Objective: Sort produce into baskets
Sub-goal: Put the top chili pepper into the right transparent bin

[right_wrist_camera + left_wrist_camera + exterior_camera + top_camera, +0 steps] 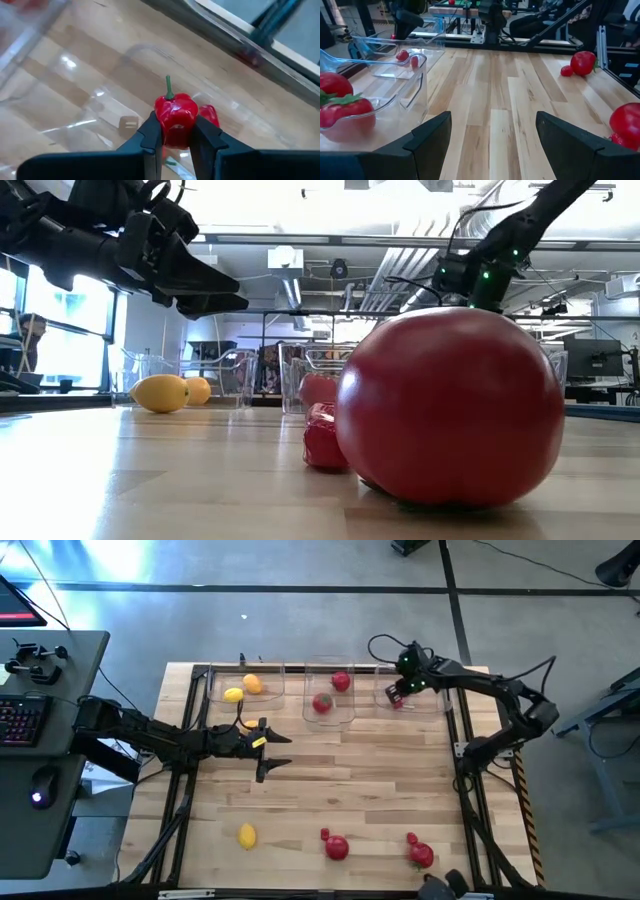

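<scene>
Between my right gripper's [176, 137] fingers sits a small red pepper [176, 114], pinched stem-up over the right-hand basket [432, 700], so it can likely drop beside the pepper [209, 115] already inside. My left gripper [266, 750] hangs spread and empty over mid-table, prob. waiting. Near edge: loose lemon [247, 835], two tomatoes [337, 847] w/ small red peppers. Farther: middle basket [330, 712] holds tomatoes, left basket [215, 690] lemons. Nothing blocks the drop that I can see.

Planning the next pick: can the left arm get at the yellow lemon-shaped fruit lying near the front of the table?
Probably yes. The left gripper hangs over mid-table with jaws open and empty, and bare wood separates it from the yellow lemon-shaped fruit.
</scene>
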Controlling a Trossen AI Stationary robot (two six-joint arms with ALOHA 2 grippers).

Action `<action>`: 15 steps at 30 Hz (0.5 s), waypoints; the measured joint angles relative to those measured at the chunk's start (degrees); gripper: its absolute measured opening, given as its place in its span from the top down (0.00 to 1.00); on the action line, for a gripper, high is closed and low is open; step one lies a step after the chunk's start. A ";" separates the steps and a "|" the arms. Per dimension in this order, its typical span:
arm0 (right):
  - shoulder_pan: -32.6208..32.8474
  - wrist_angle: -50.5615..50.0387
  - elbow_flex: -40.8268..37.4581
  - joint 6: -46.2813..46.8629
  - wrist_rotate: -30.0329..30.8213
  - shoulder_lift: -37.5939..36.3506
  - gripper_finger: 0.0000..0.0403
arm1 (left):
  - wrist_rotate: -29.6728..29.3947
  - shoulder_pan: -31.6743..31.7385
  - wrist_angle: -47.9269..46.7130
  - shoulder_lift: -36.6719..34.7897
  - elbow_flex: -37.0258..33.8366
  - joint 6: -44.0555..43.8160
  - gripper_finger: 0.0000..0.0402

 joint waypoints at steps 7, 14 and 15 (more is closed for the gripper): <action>-0.89 2.63 -2.40 -0.86 -0.09 0.02 0.80 | -0.12 0.00 -0.02 0.00 0.00 0.00 0.31; -0.87 3.35 -2.49 -0.49 -0.09 3.06 0.65 | -0.12 -0.02 0.35 0.00 0.02 -0.09 0.31; -0.82 3.63 -2.49 -0.47 0.29 3.62 0.63 | -0.09 -0.02 0.37 0.00 0.02 -0.09 0.31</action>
